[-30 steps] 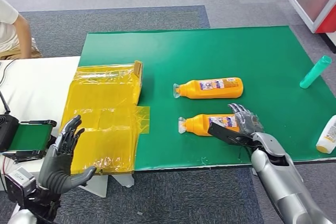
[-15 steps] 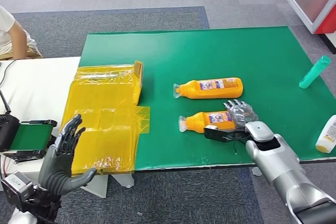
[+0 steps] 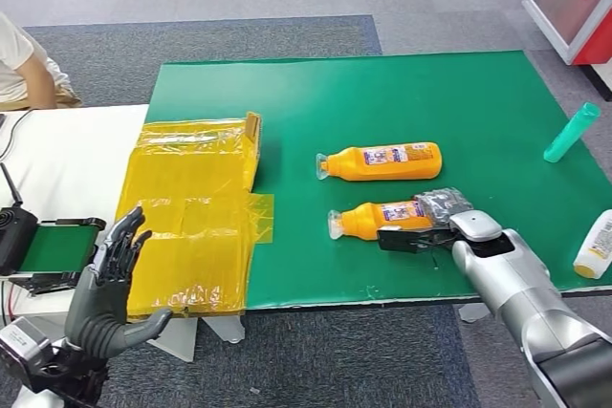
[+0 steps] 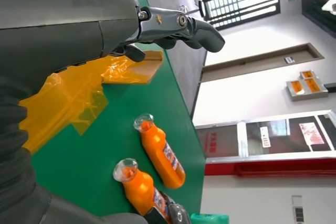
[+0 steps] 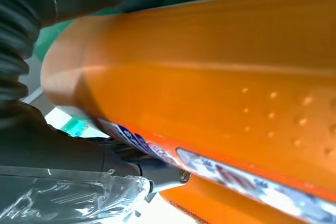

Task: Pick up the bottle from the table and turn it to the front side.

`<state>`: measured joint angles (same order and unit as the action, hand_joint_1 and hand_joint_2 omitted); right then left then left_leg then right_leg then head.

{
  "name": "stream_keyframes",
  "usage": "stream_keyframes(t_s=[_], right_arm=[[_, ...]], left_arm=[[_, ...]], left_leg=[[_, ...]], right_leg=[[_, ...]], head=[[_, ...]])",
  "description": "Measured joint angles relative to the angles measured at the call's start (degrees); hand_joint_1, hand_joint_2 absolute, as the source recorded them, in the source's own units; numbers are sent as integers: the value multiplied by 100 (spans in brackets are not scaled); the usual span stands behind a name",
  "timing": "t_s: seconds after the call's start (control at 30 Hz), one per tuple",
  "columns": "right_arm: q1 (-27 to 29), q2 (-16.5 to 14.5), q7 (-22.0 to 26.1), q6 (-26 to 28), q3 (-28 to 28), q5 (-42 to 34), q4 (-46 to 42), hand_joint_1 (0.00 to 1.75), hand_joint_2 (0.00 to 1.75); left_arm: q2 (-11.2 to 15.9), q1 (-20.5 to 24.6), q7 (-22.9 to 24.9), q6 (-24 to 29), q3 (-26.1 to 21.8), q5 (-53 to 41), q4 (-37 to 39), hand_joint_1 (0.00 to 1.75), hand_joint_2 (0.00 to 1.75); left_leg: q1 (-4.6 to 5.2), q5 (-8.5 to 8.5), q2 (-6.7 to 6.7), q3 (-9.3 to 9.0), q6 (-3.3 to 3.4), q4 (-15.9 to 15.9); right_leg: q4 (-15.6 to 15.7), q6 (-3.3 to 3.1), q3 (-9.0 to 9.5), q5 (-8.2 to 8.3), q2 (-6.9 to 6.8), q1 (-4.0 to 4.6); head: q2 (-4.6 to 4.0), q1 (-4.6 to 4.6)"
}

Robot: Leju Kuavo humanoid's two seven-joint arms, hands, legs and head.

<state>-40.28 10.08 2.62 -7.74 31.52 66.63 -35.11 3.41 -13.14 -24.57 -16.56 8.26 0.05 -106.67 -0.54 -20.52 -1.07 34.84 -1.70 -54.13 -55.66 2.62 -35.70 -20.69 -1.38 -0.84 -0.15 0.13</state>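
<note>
Right hand (image 3: 448, 220) fingers closed around near orange plastic bottle (image 3: 375, 221) lying on green counter (image 3: 462, 102); left hand (image 3: 108, 289) at 7 o'clock, fingers spread, empty.

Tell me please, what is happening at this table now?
The right robot hand is closing around the base end of the near orange bottle, which lies on its side on the green mat; whether it grips firmly yet is unclear. A second orange bottle lies just beyond it, untouched. The left robot hand hovers open near the yellow sheet.
</note>
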Motion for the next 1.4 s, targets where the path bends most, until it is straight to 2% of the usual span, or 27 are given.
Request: stream_keyframes(t_s=[0.3,0.43,0.57,0.63,0.8,0.9,1.07,1.2,1.27,1.4], right_arm=[[-54,-8,165,-33,6,-410,50,175,175],[173,-21,441,159,-177,-1242,-157,175,175],[427,-23,531,186,-363,-1627,-504,175,175],[595,-33,736,198,-494,-2083,-730,175,175],[1737,-185,1453,38,-1044,-4013,-2327,175,175],[2351,-350,1653,-51,-1156,-4705,-3421,175,175],[3005,-634,1878,-171,-1156,-5661,-4710,175,175],[3328,-837,1971,-704,-1082,-6798,-5288,175,175],[3454,-923,2073,-762,-987,-7034,-5455,175,175],[3633,-1025,2239,-412,-735,-6991,-5580,175,175]], left_arm=[[0,6,-20,-54,0,52,-2,0,175],[0,9,-22,-104,0,67,-2,0,175],[0,14,-22,-108,0,77,-2,0,175],[0,13,-26,-108,0,94,-2,0,175],[1,16,-43,-284,-2,467,0,0,175],[1,74,12,-652,-2,1088,16,0,175],[-5,245,335,-727,-8,1628,118,0,175],[-67,465,530,-548,-8,2028,218,0,175],[-125,606,667,-426,9,2285,261,0,175],[-189,883,885,-249,154,2522,337,0,175]], left_leg=[[0,-3,0,1,-2,0],[0,-6,0,1,-5,0],[-2,-11,-2,1,-9,0],[-3,-11,-2,2,-8,0],[-3,-18,0,17,-6,0],[-4,-21,0,24,-7,0],[-3,-29,0,26,-12,0],[-3,-31,0,25,-13,0],[-3,-31,0,24,-13,0],[-4,-31,0,24,-14,0]], right_leg=[[0,0,-2,-2,1,0],[0,-1,-4,-2,2,1],[0,-4,-8,-5,7,2],[0,-2,-7,-9,5,3],[-2,-1,-17,-14,2,4],[-3,-2,-27,-24,1,5],[-2,-5,-29,-32,2,5],[-2,-5,-29,-32,2,5],[-2,-5,-29,-32,2,5],[-2,-5,-30,-32,2,5]], head=[[0,0],[0,1],[0,-1],[0,0],[0,-1],[0,-2],[0,1],[0,-1],[0,-1],[0,-2]])
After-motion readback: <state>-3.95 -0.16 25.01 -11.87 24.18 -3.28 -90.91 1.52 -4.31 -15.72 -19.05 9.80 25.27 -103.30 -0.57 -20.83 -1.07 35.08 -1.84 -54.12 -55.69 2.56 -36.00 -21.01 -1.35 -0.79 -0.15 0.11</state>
